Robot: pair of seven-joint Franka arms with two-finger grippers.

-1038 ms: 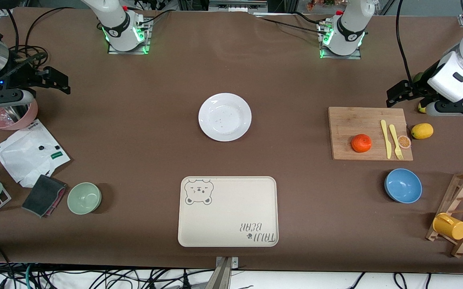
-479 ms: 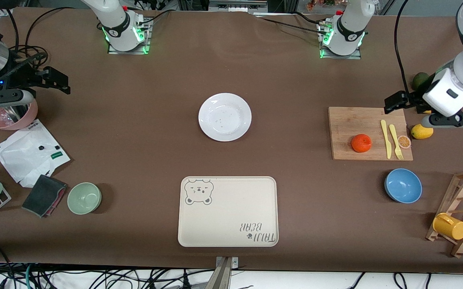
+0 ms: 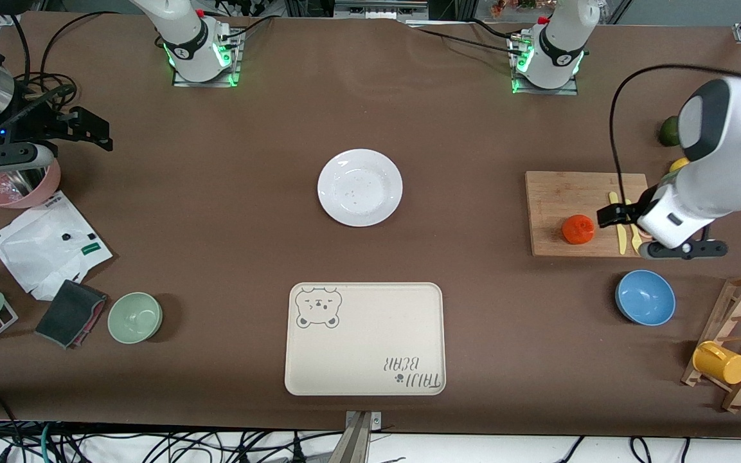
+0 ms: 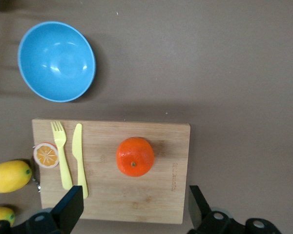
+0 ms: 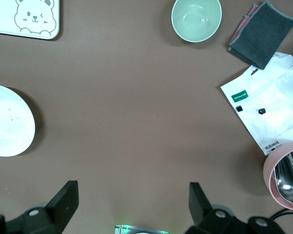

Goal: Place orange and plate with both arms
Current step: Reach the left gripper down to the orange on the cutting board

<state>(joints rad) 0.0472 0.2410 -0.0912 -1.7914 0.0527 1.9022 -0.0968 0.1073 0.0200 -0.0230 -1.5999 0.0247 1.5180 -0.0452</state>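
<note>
Clearly the job has barely begun. In the front view the orange [image 3: 578,229] sits on the board [image 3: 563,193] toward the left arm's end of the bench, unheld, with the fork [image 3: 628,207] and knife [image 3: 618,238] just beside it on the same board. The left pincer [image 3: 609,216] hangs over the board close to the orange, touching nothing. The plate [image 3: 360,187] lies bare at mid-bench, well apart from the orange, and the tray [image 3: 365,338] lies nearer the camera than the plate, by the bench's near edge. The right pincer [image 3: 90,132] waits at the right arm's end of the bench, just beside a pink bowl [image 3: 13,190].

In the left wrist view the left pincer's jaws stand wide apart over the board's edge, and the orange [image 4: 135,156] lies between their lines but short of the tips, so no grip yet. A blue bowl [image 4: 56,61] sits off the board.

In the right wrist view the right pincer's jaws are wide and empty over bare bench; the plate [image 5: 10,126] shows at one side, well apart from them.

Both pickups and both placements, by my reading, are left to do.
</note>
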